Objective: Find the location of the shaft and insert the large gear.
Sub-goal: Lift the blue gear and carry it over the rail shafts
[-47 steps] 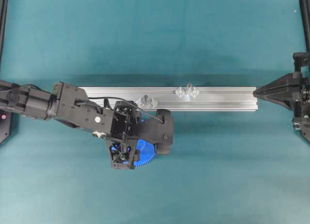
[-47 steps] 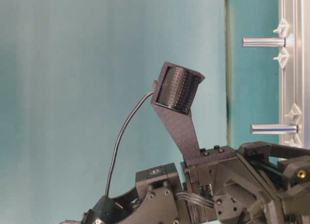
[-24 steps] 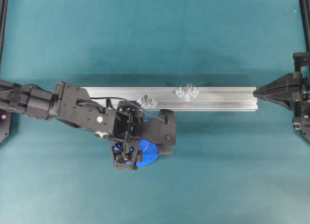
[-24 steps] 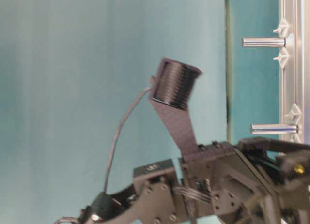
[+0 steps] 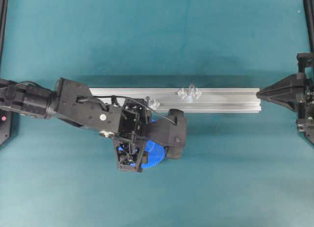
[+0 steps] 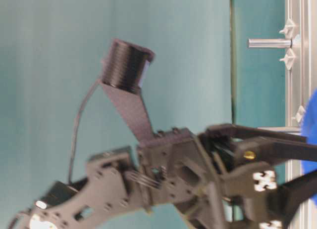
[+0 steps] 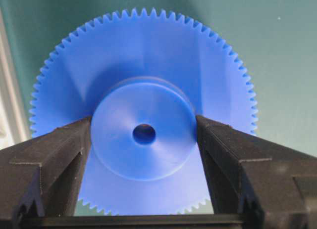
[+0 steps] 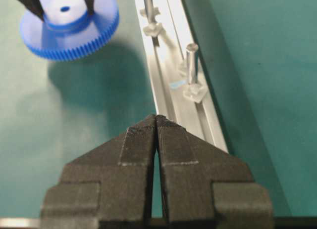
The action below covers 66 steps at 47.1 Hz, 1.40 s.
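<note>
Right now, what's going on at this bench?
The left pincer grips the flat bright blue plastic gear by its raised hub, clear of the teal mat, beside the long aluminium rail. The gear is not yet on the slim pale grey upright peg that stands on that rail. The right pincer is shut and empty at the rail's end.

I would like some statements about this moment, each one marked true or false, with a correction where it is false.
1. The left gripper holds the large gear by its raised hub. True.
2. The large gear is already seated on the shaft. False: it hangs off the rail, above the green mat.
3. The right gripper has its fingers together and holds nothing. True.
4. Only one peg stands on the rail. False: there are two.
5. The large gear is red. False: it is bright blue.
</note>
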### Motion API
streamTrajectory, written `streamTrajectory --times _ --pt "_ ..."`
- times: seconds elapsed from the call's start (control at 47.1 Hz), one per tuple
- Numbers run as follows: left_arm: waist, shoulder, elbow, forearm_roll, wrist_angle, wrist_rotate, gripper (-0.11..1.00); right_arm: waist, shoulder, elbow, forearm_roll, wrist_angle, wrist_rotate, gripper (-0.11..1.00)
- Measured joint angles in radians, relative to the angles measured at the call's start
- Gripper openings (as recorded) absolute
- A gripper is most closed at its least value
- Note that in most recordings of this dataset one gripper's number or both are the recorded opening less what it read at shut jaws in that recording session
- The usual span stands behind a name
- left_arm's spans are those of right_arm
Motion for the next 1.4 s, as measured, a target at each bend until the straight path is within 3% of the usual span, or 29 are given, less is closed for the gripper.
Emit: streamTrajectory --times 0.212,0.446,0.721,0.997,1.4 --pt "0.002 0.000 -0.081 0.000 0.072 0.061 0.71 0.000 0.000 0.000 -0.002 -0.002 0.000 0.01" --pt "0.035 0.000 -0.164 0.002 0.150 0.071 0.71 0.000 0.000 0.000 -0.002 -0.002 0.000 0.01" --pt "0.069 0.000 -0.221 0.002 0.181 0.077 0.71 0.000 0.000 0.000 -0.002 -0.002 0.000 0.01" --pt "0.095 0.000 -0.281 0.002 0.206 0.164 0.71 0.000 0.000 0.000 -0.002 -0.002 0.000 0.01" --pt "0.138 0.048 -0.391 0.002 0.267 0.198 0.71 0.000 0.000 0.000 -0.002 -0.002 0.000 0.01"
